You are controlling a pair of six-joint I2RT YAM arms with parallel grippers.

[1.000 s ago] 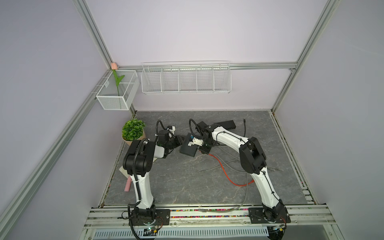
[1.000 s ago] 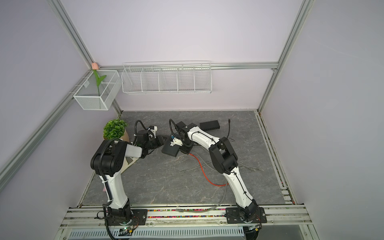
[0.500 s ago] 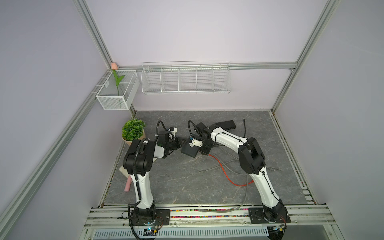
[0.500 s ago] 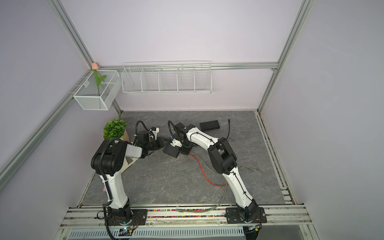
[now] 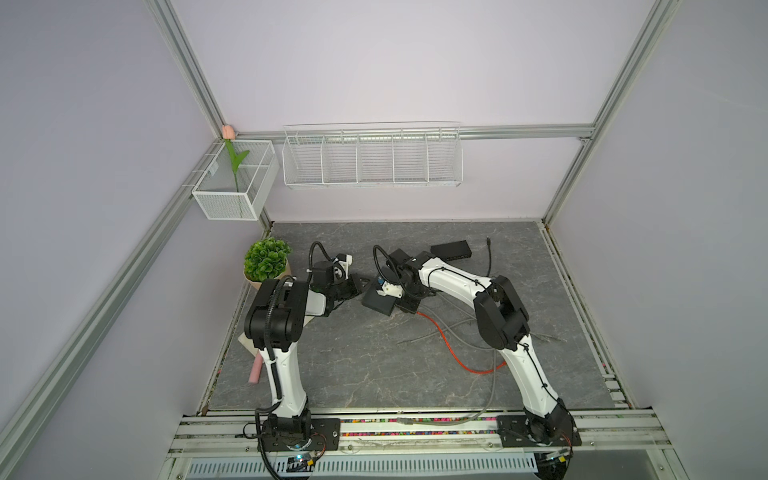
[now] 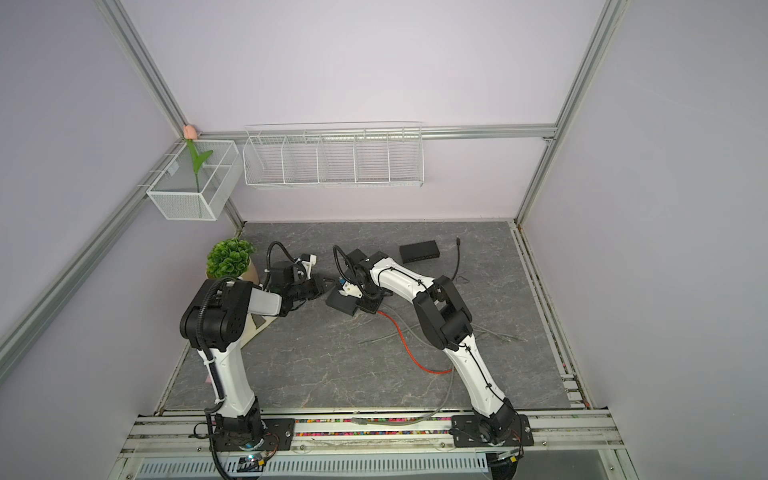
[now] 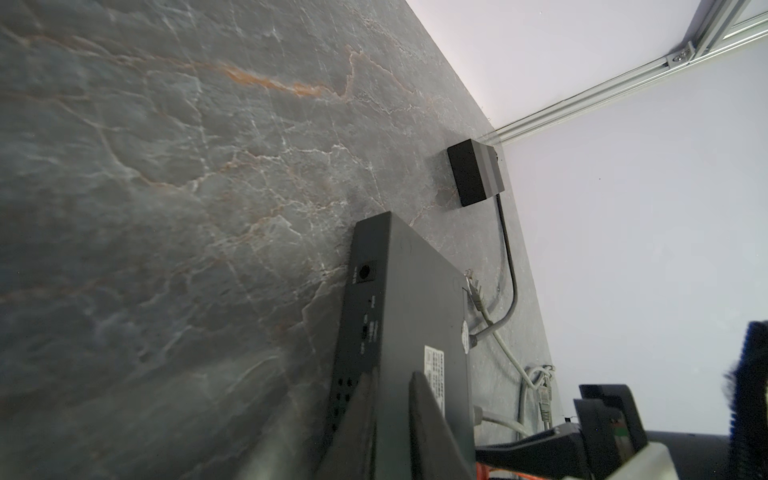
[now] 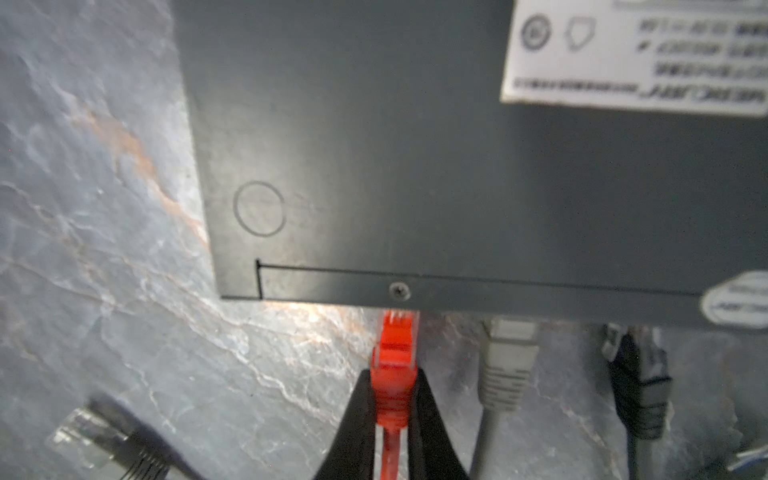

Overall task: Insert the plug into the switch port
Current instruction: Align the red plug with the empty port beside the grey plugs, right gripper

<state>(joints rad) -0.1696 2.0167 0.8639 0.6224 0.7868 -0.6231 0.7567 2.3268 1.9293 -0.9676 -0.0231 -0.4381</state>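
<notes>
Bench: grey stone-look slab [image 5: 374, 365] walled in lilac on three sides; the front stretch between the arm bases has a grey cable across it.
Edges: potted plant [image 5: 267, 259] sits tight at the left rim beside the left arm; black box [image 5: 451, 250] lies near the back right corner.
Switch [image 5: 379, 302]: mid-bench, towards the back, label side up.
Left pincer [image 7: 390, 376]: narrow, clamped over the switch's edge.
Right pincer [image 8: 392, 374]: closed on the red plug [image 8: 395, 349].
Red plug: tip at the switch's port face, just beside a grey plug [image 8: 505, 357]; whether it has entered, I cannot tell.
</notes>
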